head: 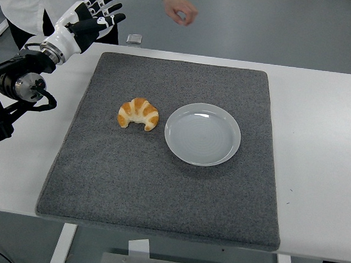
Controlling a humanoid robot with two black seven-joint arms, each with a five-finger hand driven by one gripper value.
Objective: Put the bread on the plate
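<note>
A golden croissant (139,113) lies on the grey mat (161,184), left of centre. A pale round plate (202,134) holds nothing and sits just right of the croissant, a small gap between them. My left hand (97,13) is raised at the upper left, beyond the mat's far left corner, with its fingers spread and holding nothing. It is well above and left of the croissant. My right arm is out of view.
The mat covers most of the white table (322,145). A person stands at the top left, with a hand (182,11) held over the far edge. A small pale grey object (134,38) shows just beyond the table's far edge.
</note>
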